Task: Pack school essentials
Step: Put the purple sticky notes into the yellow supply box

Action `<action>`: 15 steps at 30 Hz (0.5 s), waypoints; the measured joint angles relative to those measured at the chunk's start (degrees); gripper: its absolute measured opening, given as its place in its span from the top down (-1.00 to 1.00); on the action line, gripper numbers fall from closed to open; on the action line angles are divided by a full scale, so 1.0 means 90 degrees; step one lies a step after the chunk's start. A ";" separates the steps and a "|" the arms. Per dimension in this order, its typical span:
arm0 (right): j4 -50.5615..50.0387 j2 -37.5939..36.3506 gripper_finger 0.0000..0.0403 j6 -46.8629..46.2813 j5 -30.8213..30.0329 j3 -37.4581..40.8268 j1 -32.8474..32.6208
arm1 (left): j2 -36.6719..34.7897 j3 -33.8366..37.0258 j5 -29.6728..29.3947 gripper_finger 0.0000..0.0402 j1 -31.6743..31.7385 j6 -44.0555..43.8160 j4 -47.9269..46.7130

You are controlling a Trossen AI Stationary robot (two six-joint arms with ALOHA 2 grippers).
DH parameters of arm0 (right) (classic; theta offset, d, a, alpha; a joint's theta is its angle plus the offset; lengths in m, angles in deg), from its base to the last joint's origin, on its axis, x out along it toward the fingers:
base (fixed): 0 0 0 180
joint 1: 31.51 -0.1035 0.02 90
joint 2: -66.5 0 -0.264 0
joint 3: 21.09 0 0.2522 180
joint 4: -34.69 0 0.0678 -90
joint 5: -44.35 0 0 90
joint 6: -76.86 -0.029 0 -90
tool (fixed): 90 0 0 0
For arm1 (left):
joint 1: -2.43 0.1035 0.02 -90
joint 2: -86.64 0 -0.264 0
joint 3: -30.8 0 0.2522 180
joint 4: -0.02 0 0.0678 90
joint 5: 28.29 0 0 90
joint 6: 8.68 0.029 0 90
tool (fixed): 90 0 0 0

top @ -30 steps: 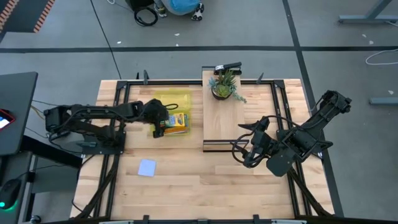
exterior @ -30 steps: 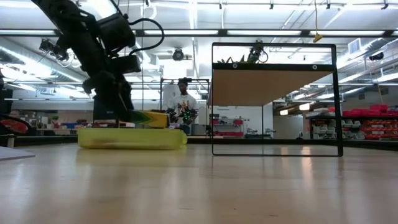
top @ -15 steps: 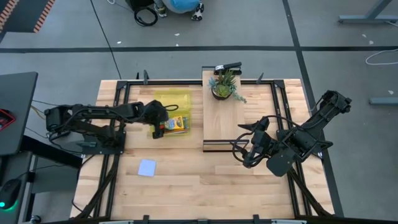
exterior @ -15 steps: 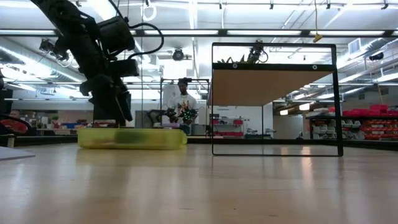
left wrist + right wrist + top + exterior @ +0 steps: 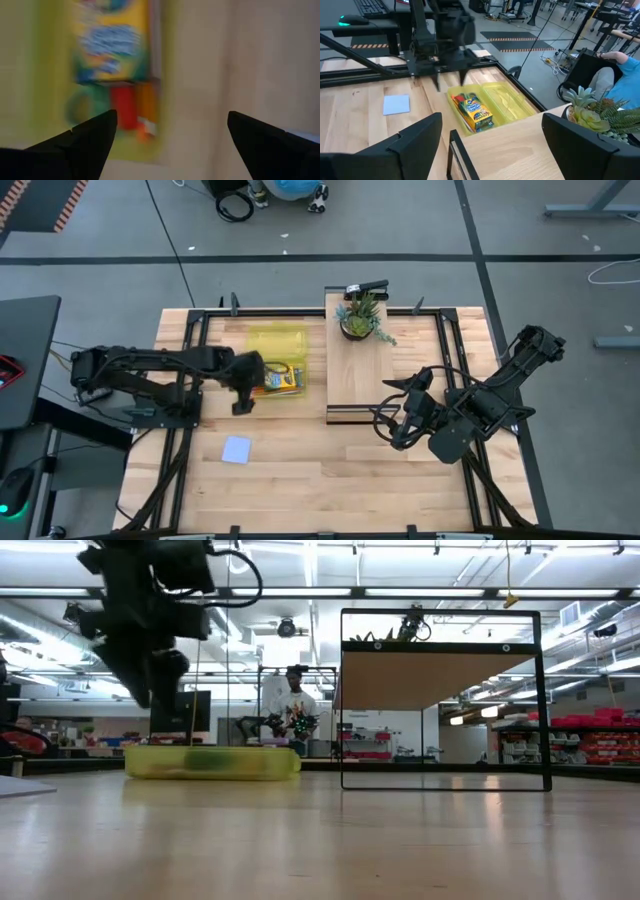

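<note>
A yellow-green tray (image 5: 277, 358) lies on the table left of centre. In it lie the green-and-yellow crayon box (image 5: 285, 377), the green-handled scissors (image 5: 80, 104), a red pen (image 5: 123, 106) and something orange (image 5: 147, 102). The pale blue notepad (image 5: 236, 449) lies flat on the table nearer the front edge. My left gripper (image 5: 240, 406) hangs open above the table, just off the tray's near left corner, pointing steeply down with nothing between its fingers (image 5: 95, 137). My right gripper (image 5: 391, 411) waits open and raised at the right, in front of the wooden board.
A light wooden board (image 5: 375, 370) with a black edge stands on its frame (image 5: 445, 700) right of the tray, and a potted plant (image 5: 360, 316) sits at its far end. Black rails run along the table's edges. People show in the room behind.
My left gripper has let go of the crayon box, which now lies flat in the tray where it first hung tilted from the fingers. The gripper has then risen and drawn back from the tray toward the table's near edge, tipping more steeply down.
</note>
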 joint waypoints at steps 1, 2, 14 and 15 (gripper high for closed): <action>-0.0004 0.0000 -0.74 0.0001 0.0000 0.0000 0.0001 | 0.0000 -0.0023 0.0144 -0.92 -0.0165 -0.0164 -0.0146; -0.0001 0.0000 -0.74 0.0005 -0.0001 0.0000 0.0001 | 0.0000 -0.0030 0.0281 -0.91 -0.0345 -0.0346 -0.0277; 0.0001 0.0000 -0.74 0.0189 -0.0095 0.0000 0.0002 | 0.0041 0.0008 0.0573 -0.87 -0.3011 -0.2286 -0.0692; 0.0004 0.0000 -0.74 0.0189 -0.0095 0.0000 0.0002 | 0.0082 0.0009 0.0492 -0.87 -0.3184 -0.2440 -0.0692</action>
